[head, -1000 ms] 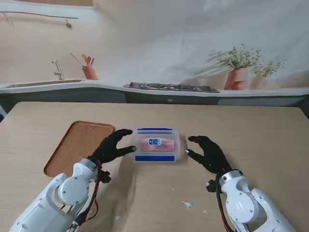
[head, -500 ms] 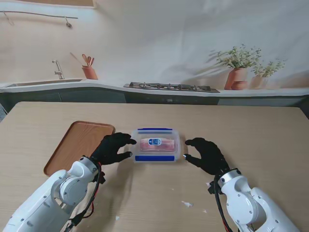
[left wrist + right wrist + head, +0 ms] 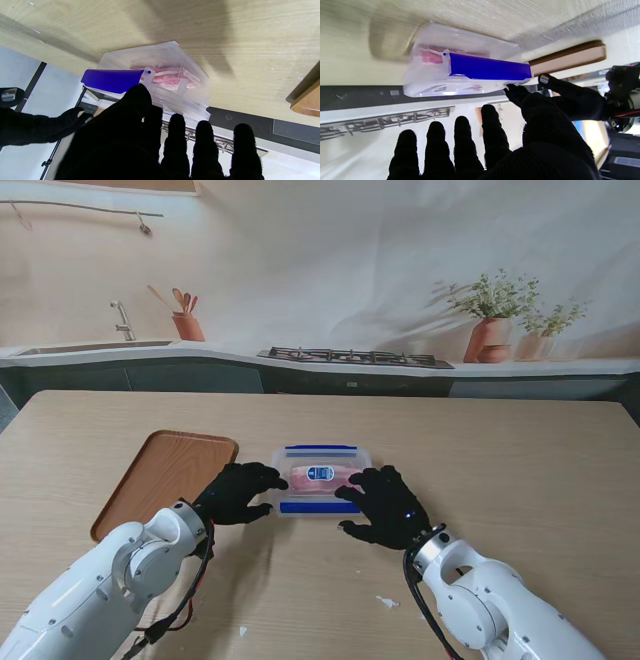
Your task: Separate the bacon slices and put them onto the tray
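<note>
Both hands, left hand [image 3: 238,494] and right hand [image 3: 385,506], hover spread and empty beside the lidded container [image 3: 322,479] of bacon slices [image 3: 322,480]; wooden tray [image 3: 165,475] lies left.

Clear glossy plastic box [image 3: 322,480]; matt wooden tray [image 3: 165,475].
</note>
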Tool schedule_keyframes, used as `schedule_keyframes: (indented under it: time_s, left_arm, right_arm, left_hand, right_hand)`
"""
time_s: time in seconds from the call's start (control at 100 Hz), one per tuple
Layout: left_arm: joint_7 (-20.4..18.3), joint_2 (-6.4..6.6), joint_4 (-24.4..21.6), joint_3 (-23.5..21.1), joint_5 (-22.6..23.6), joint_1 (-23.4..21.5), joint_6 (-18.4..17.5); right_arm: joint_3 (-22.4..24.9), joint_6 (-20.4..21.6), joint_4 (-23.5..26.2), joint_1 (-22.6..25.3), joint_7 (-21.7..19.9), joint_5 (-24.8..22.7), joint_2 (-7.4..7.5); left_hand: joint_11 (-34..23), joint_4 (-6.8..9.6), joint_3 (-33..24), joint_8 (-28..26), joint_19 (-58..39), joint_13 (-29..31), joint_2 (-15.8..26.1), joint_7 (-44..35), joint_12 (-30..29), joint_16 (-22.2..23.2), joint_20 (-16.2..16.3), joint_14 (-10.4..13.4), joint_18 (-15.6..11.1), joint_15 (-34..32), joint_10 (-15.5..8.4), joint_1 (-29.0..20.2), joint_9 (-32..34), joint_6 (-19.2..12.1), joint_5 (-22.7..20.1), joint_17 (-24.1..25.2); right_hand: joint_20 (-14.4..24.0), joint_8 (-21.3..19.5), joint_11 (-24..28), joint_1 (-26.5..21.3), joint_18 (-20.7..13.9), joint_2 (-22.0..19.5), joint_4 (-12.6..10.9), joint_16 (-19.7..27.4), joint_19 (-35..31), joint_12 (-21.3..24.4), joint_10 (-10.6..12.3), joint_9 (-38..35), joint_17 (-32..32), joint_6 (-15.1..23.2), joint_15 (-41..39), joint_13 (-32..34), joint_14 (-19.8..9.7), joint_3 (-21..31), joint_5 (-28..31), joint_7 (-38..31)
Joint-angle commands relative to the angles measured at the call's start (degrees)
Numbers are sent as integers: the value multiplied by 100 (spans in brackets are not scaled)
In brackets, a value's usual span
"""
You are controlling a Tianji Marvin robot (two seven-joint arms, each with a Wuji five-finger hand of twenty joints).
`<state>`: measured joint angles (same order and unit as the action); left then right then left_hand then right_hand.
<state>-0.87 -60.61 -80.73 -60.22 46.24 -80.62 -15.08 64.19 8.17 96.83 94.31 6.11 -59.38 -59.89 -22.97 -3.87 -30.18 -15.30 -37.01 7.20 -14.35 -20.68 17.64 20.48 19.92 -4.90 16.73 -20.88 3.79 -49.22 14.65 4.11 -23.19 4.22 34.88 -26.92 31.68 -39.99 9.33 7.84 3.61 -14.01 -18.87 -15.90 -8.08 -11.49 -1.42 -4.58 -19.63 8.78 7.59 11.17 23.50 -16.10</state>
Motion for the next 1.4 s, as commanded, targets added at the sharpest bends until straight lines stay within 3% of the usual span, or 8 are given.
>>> schedule_keyframes:
  time_s: [0.0,0.61,0.76,1.0,1.39]
  left_arm:
    - [-178,10,58,42,57,-1,19]
    - [-244,23,58,41,60,8,5]
    - [-247,23,66,44,58,15,3]
    - [-251,24,72,51,59,20,-3]
    - [-353,36,-13,40,39,-19,30]
  right_arm:
    - [-72,-32,-65,-70,-148,27,-71]
    - [-708,-337,-398,-522,-533,-232,22]
    - [-750,-362,-465,-559,-424,-228,10]
    - [-858,-404,-531,-640,-551,-206,24]
    - [-979,-254,-621,-749,-562,49,4]
  left_hand:
    - [-69,53,53,4,-201,-39,174,-97,62,-115,1,128,-81,-69,-180,-148,-58,-31,-122,29]
    - [-60,80,-90,-22,-174,-41,110,-156,53,-123,-44,117,-39,-160,-141,48,-37,10,-70,36]
    - [-56,83,-118,-26,-167,-41,98,-165,52,-122,-52,101,-39,-171,-137,69,-44,7,-68,32]
    - [-56,79,-135,-29,-156,-42,97,-172,51,-123,-61,102,-33,-179,-141,97,-43,4,-58,31]
    - [-44,79,-108,-24,-126,-45,116,-167,44,-112,-81,47,-21,-193,-110,158,-39,12,-62,40]
  right_hand:
    - [-71,-26,-153,68,-87,-81,-187,0,169,75,100,186,-140,96,3,-235,-101,129,-137,17]
    - [-56,-69,-452,182,-67,-62,-181,49,185,191,106,171,-165,23,74,-241,-73,263,-282,-14]
    - [-48,-54,-500,175,-75,-59,-184,57,185,206,97,152,-177,-62,87,-234,-55,288,-316,18]
    - [-39,-179,-485,178,-64,-9,-183,51,187,189,90,143,-188,-131,73,-236,-61,322,191,-280]
    - [-21,-1230,-321,195,-62,214,-112,16,218,107,162,143,-212,365,2,-224,-79,830,967,-1492]
